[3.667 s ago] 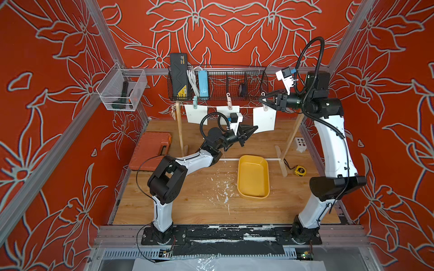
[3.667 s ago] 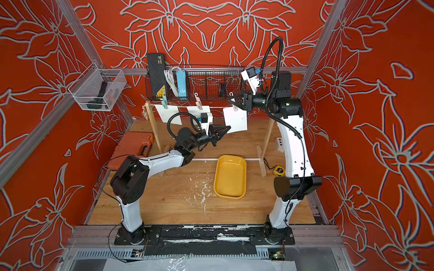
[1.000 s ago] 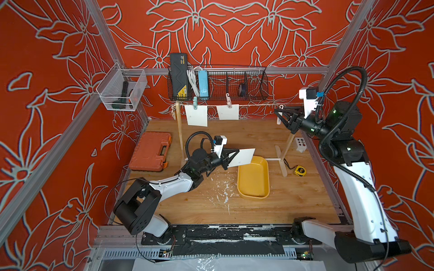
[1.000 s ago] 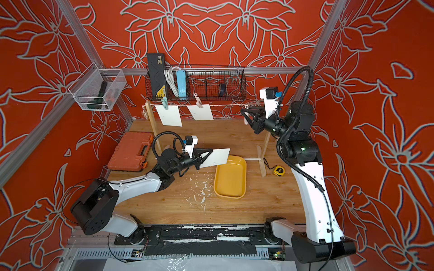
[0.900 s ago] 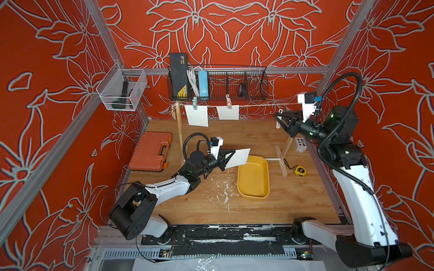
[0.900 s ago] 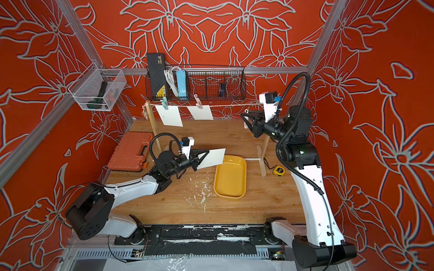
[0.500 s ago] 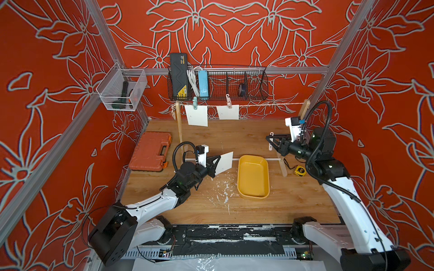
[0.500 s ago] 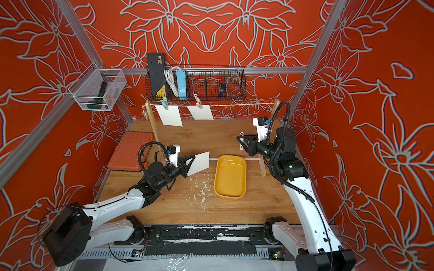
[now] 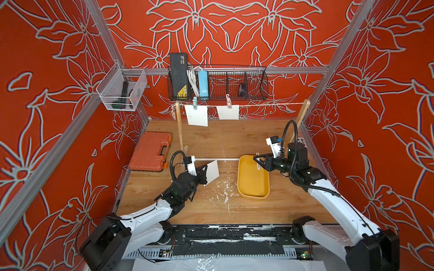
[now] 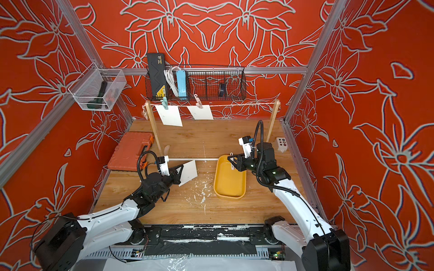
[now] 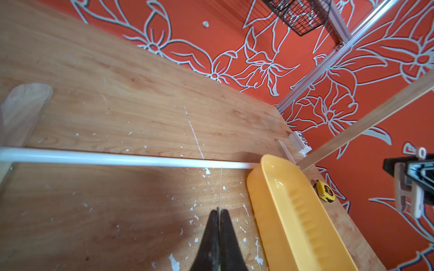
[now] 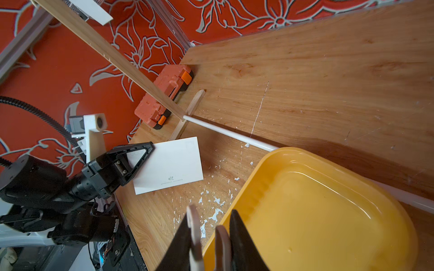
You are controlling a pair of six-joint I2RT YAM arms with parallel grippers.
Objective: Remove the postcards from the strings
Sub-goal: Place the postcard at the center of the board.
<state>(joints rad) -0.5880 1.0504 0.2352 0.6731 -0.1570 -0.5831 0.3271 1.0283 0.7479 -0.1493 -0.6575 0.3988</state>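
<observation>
Currently one postcard (image 9: 211, 172) is off the line, pinched by one short edge in the left end effector (image 9: 203, 173), whose jaws are closed flat on it. It hangs tilted just above the counter (image 9: 211, 211), beside the yellow tray (image 9: 253, 196) but outside it. Two more postcards (image 9: 196, 115) (image 9: 227, 112) hang from the string (image 9: 265, 104), under a teal clothespin (image 9: 194, 103) and a pink clothespin (image 9: 227, 98). My right end effector (image 9: 258, 162) is clamped narrow on a beige clothespin (image 12: 194, 230), over the tray's far rim.

Risks, my judgement:
- The card is thin and gripped at one edge only, so a quick swing could bend it or slide it out.
- The pin sits close to the rim, so if I release here it may bounce onto the counter.
- Tugging a hanging card without opening its pin could tear it or pull the posts (image 9: 179, 131) over.

Writing: a faint emblem with a line of tiny print (image 12: 171, 179) on the held card, too small to read. The black box (image 9: 179, 75) has a yellow label, illegible.
</observation>
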